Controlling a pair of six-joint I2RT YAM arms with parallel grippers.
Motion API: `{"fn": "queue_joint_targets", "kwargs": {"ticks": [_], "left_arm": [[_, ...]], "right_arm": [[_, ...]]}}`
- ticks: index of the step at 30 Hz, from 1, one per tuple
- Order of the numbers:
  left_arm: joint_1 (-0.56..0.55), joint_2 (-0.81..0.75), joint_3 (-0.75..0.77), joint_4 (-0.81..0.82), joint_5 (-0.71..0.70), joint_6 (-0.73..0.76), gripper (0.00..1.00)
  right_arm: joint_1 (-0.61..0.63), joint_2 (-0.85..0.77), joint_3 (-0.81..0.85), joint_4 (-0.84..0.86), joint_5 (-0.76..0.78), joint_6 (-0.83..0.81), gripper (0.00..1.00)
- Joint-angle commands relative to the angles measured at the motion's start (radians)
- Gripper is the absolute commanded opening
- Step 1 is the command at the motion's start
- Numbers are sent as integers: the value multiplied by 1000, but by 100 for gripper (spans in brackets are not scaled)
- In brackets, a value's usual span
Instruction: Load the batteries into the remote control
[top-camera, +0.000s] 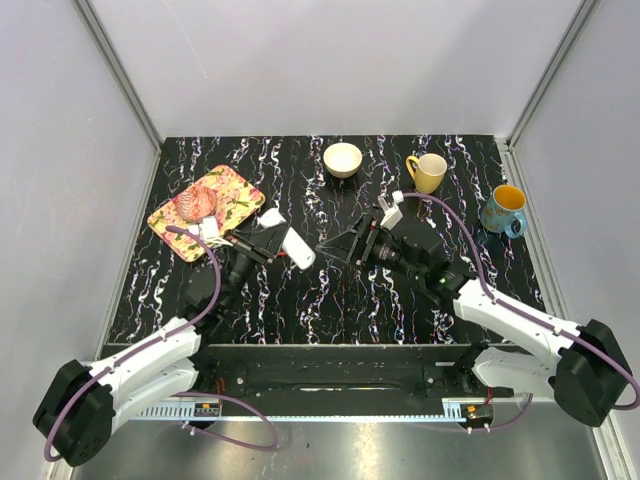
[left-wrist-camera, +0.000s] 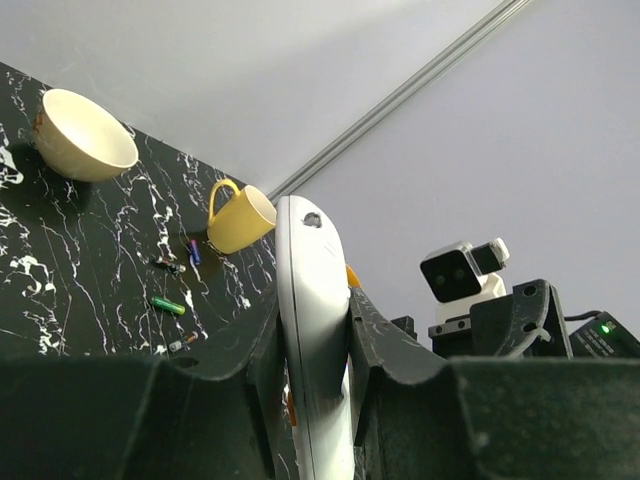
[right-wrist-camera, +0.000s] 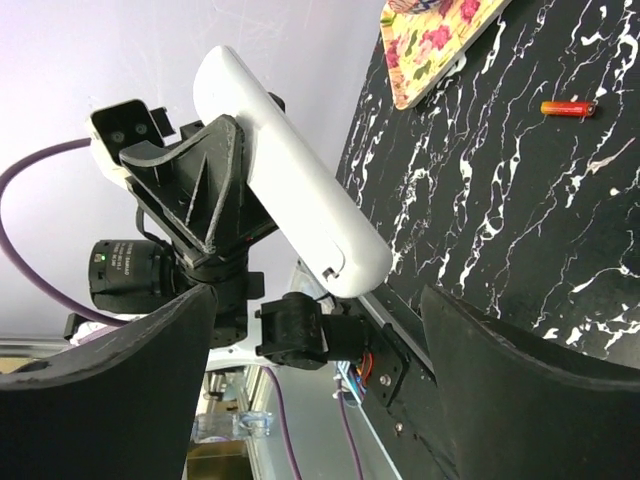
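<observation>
**Surface** (top-camera: 330, 300): black, marbled with white veins.
**Yellow mug** (top-camera: 428, 172): plain mustard yellow.
**Bowl** (top-camera: 343, 159), left of the yellow mug: cream, with a brown pattern on the outside.
**Second mug** (top-camera: 503, 209), right of the yellow mug: teal-blue outside, orange inside.
**Tray** (top-camera: 235, 195), far left of the yellow mug: yellow ground with pink and red flowers.
**Remote control** (top-camera: 297, 247): plain white.
**Battery** (left-wrist-camera: 168, 305), near the yellow mug: green, dark at one end.
**Small piece** (right-wrist-camera: 567, 108): orange-red.
**Left gripper** (top-camera: 270, 238) and **right gripper** (top-camera: 340, 246): black.
**Arms** (top-camera: 150, 365): white shells, black joints.
**Cables** (top-camera: 470, 240): purple.
</observation>
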Motion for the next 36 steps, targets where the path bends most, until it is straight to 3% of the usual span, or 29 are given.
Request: {"fn": "queue_joint_targets", "kwargs": {"ticks": [1, 8, 12, 20, 29, 31, 32, 33, 35, 36], "left_arm": [[18, -16, 72, -19, 108, -38, 0], [78, 12, 107, -54, 317, -139, 0], [92, 47, 124, -33, 383, -187, 0], [98, 148, 142, 68, 478, -290, 0], [101, 194, 141, 183, 517, -347, 0], [102, 197, 141, 187, 535, -348, 6], [104, 197, 142, 188, 540, -348, 15], [105, 199, 142, 191, 558, -348, 19], [110, 203, 142, 197, 573, -350, 31], [111, 203, 141, 200, 583, -353, 44]], "right_arm": [[-21, 39, 88, -38, -80, -86, 89], [-26, 94, 102, 17, -222, -131, 88], [-27, 136, 79, 148, -293, -93, 84], [-26, 185, 48, 343, -374, -14, 63], [-36, 212, 22, 443, -433, 44, 38], [-41, 217, 16, 452, -443, 53, 26], [-43, 220, 16, 462, -457, 58, 21], [-44, 223, 19, 463, -466, 62, 8], [-50, 228, 22, 459, -492, 63, 0], [-52, 225, 26, 449, -500, 58, 0]]}}
